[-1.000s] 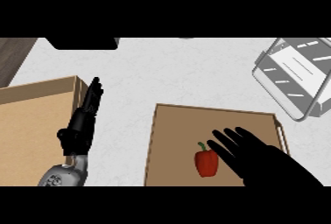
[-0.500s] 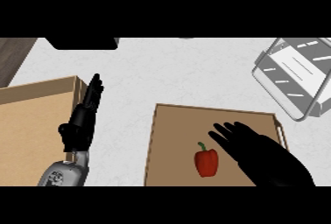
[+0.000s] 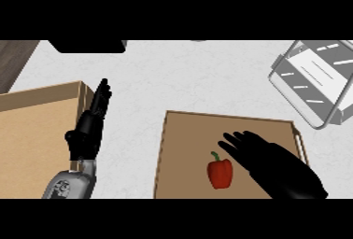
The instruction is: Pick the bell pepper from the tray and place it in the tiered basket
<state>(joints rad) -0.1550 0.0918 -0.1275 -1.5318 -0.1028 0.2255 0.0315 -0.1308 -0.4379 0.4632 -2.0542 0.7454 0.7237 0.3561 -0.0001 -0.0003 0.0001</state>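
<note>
A red bell pepper (image 3: pixel 220 173) with a green stem lies on the brown tray (image 3: pixel 186 140), near its front edge. My right hand (image 3: pixel 272 163) hovers over the tray just right of the pepper, fingers spread and straight, not touching it. My left hand (image 3: pixel 89 126) rests at the left, fingers straight and pointing away, beside a wooden board. The tiered wire basket (image 3: pixel 314 79) stands at the far right, its upper shelf showing white.
A large wooden board (image 3: pixel 34 135) covers the counter's left side. A dark object (image 3: pixel 86 45) sits at the back left edge. Bare white counter lies between the tray and the basket.
My right hand has drifted slightly left and forward. The pepper and my left hand have not moved.
</note>
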